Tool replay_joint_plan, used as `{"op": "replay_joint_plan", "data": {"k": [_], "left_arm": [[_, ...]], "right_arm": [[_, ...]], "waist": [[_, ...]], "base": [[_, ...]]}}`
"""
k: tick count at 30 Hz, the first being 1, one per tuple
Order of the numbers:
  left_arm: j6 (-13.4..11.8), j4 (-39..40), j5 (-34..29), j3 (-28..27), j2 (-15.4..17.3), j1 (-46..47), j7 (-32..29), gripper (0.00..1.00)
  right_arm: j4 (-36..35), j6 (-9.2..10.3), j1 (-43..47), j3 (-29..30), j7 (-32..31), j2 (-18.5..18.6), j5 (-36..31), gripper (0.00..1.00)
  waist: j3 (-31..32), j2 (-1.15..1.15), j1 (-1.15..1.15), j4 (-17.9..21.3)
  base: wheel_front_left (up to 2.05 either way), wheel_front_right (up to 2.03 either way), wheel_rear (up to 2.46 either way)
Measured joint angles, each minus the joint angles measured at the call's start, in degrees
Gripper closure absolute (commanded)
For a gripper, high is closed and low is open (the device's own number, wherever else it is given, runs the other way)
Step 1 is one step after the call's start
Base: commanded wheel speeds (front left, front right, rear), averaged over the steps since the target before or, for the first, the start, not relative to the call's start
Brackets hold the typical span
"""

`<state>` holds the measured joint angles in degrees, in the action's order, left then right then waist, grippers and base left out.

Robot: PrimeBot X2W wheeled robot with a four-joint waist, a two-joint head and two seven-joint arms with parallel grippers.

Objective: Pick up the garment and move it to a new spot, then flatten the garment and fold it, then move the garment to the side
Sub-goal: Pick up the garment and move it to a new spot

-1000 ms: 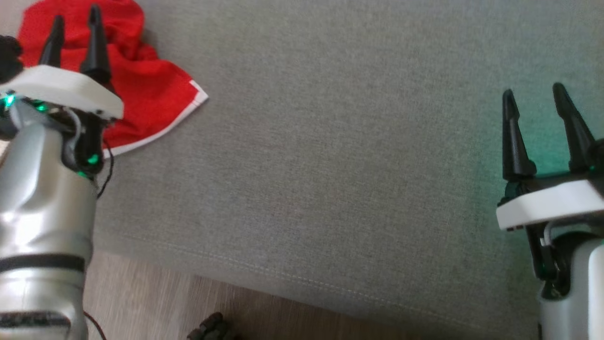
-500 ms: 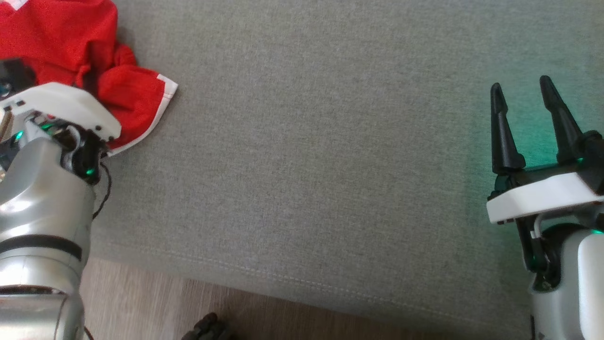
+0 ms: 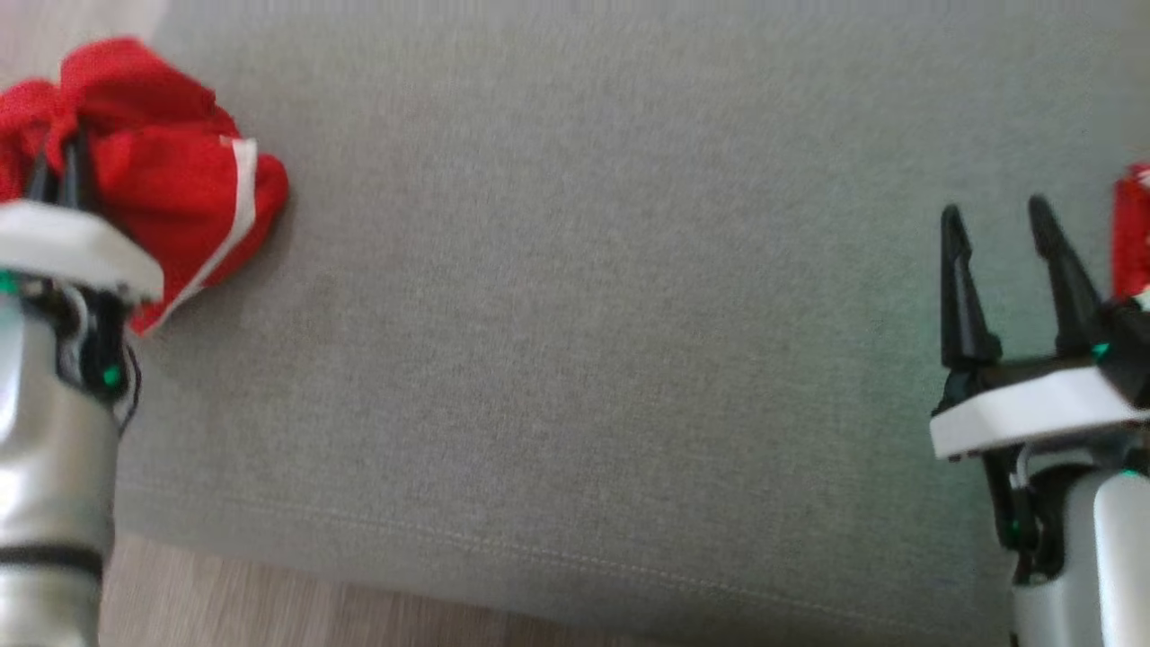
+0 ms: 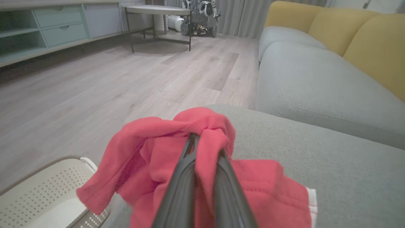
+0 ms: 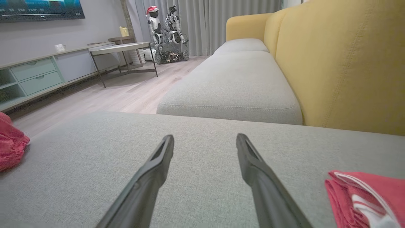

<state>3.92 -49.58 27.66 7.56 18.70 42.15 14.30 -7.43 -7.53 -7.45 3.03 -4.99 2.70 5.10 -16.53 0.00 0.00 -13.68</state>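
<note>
A red garment with white trim [image 3: 171, 180] hangs bunched at the far left of the grey sofa cushion [image 3: 584, 314]. My left gripper [image 3: 58, 171] is shut on its top fold; in the left wrist view the cloth [image 4: 148, 148] drapes around the closed fingers [image 4: 182, 177], and the gripper [image 4: 205, 142] holds it just above the cushion's corner. Far to the right, my right gripper [image 3: 993, 216] stands open with nothing between its fingers, low over the cushion [image 5: 205, 139]. From the right wrist view the garment [image 5: 11, 142] shows at the left edge.
A second red cloth with white stripes [image 3: 1132, 225] lies folded just right of the right gripper [image 5: 367, 196]. A perforated cream basket [image 4: 41, 190] stands on the wood floor [image 3: 269, 611] below the held garment. The yellow backrest [image 5: 341, 63] rises behind the cushion.
The left gripper went from open over the spread garment to shut on it, and the cloth is now gathered into a bunch. The head camera has shifted; the right gripper stays open.
</note>
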Motion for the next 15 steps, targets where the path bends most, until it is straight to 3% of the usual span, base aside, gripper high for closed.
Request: {"op": "replay_joint_plan", "data": {"k": [10,15], "left_arm": [[-6.0,26.5,-4.2,-1.9,0.4,-25.3,-0.1,1.00],[-8.6,37.4,-4.4,-1.6,0.7,-32.9,-2.8,1.00]], "right_arm": [[2.3,0.00,5.6,-1.0,1.0,-0.1,1.8,0.00],[2.7,0.00,7.3,-1.0,1.0,-0.1,2.7,0.00]], "waist": [[8.8,0.00,0.00,3.2],[11.1,0.00,0.00,5.0]], "base": [[0.00,0.00,0.00],[0.00,0.00,0.00]]}}
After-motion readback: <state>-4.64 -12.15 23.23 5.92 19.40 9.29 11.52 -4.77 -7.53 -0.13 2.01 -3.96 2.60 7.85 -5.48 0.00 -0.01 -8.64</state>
